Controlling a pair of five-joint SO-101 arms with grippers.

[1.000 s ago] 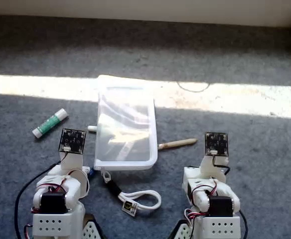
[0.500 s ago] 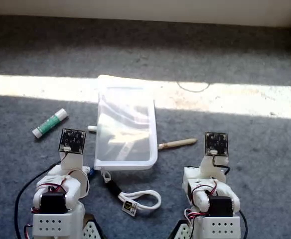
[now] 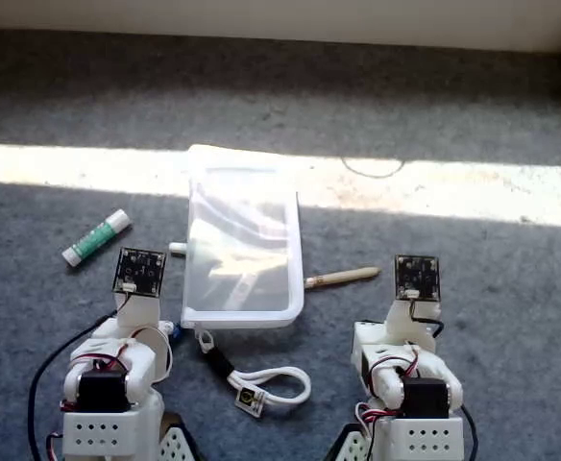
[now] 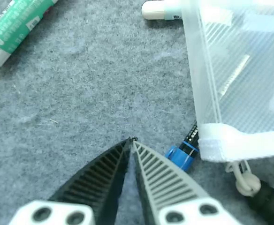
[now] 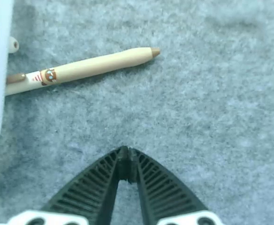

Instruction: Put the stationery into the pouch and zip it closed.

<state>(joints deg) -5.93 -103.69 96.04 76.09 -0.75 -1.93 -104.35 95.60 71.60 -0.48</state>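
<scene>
1. High view: the translucent pouch [image 3: 242,245] lies flat on the grey carpet [image 3: 453,115], ahead of and between my two arms, with its strap [image 3: 273,384] curled just beside its near edge. A glue stick [image 3: 96,237] lies well to its left, and a beige pen [image 3: 343,278] pokes out at its right side. I cannot tell whether anything is inside yet.
2. Left wrist view: my left gripper [image 4: 132,140] is pinched together with nothing in it, over bare carpet. A blue-capped pen [image 4: 183,151] touches the pouch's hemmed corner, and a white marker [image 4: 161,9] lies against its side.
3. Right wrist view: my right gripper [image 5: 125,161] is likewise closed and empty. The beige pen lies crosswise ahead of it. I judge this the easiest first pick. I'd spread the jaws wide and come down across the barrel's free half, clear of the pouch hem, so the fabric isn't dragged.
</scene>
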